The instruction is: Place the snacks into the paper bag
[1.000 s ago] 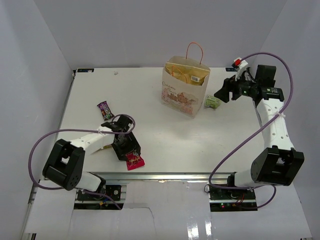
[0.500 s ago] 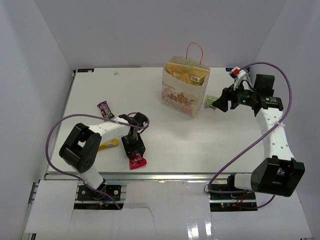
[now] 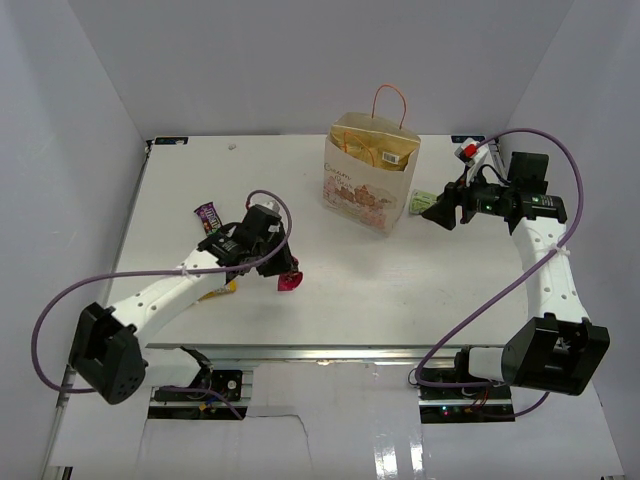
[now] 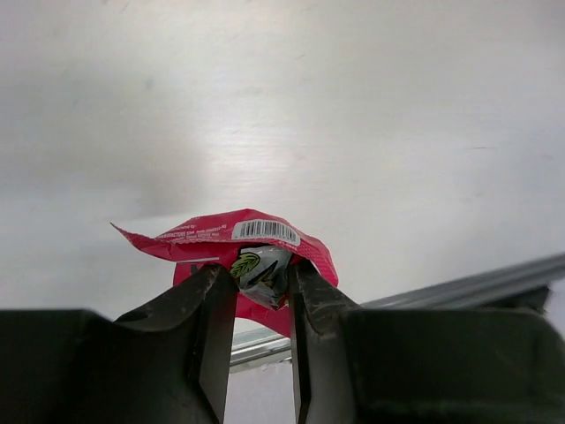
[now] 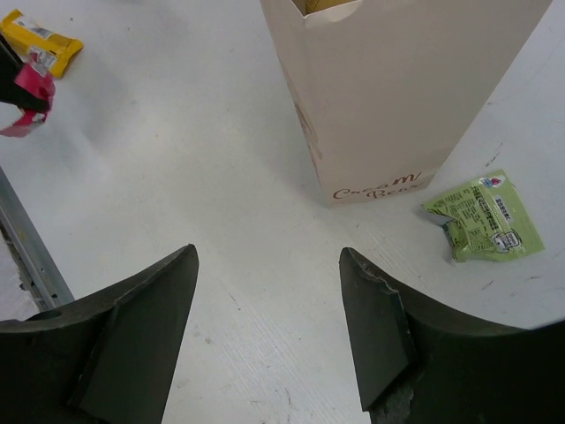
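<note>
Between pale walls (image 3: 90, 100), a white table (image 3: 420, 280) bears the seemingly part-filled paper bag (image 3: 365, 195).

The flat white surface (image 3: 350, 290) carries an upright tan kraft paper bag (image 3: 365, 190) with orange cord handles, standing toward the far middle. A crumpled green packet (image 5: 484, 216) lies just beside the bag's right side. Well off to the left lie a small purple packet (image 3: 210, 216) and, nearer the front edge, a yellow packet (image 5: 35, 40).
</note>
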`<act>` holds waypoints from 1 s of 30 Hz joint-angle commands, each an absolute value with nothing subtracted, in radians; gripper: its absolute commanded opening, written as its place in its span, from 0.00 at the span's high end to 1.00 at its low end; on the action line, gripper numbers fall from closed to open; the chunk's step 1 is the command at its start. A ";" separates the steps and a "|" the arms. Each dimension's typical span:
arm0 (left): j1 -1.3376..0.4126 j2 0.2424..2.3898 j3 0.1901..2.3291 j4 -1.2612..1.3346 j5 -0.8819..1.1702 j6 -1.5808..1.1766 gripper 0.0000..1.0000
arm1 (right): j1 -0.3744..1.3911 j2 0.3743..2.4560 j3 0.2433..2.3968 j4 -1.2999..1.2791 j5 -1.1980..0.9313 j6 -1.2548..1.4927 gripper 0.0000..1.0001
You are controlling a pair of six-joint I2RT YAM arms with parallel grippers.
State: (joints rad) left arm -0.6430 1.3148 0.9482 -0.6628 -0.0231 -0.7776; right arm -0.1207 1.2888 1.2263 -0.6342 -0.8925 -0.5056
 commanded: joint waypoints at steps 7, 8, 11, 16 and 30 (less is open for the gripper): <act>-0.644 1.397 1.357 -0.357 0.190 -0.585 1.00 | -0.129 1.252 1.244 -0.635 -0.920 -0.514 0.29; -0.644 1.441 1.506 -0.354 0.202 -0.577 1.00 | -0.129 1.249 1.244 -0.637 -0.920 -0.512 0.29; -0.643 1.621 1.746 -0.362 0.239 -0.565 1.00 | -0.132 1.238 1.246 -0.635 -0.916 -0.509 0.29; -0.634 1.906 2.236 -0.362 0.279 -0.603 1.00 | -0.137 1.213 1.224 -0.634 -0.896 -0.511 0.29; -0.620 2.068 2.255 -0.210 0.180 -0.680 0.82 | -0.140 1.209 1.201 -0.592 -0.868 -0.471 0.29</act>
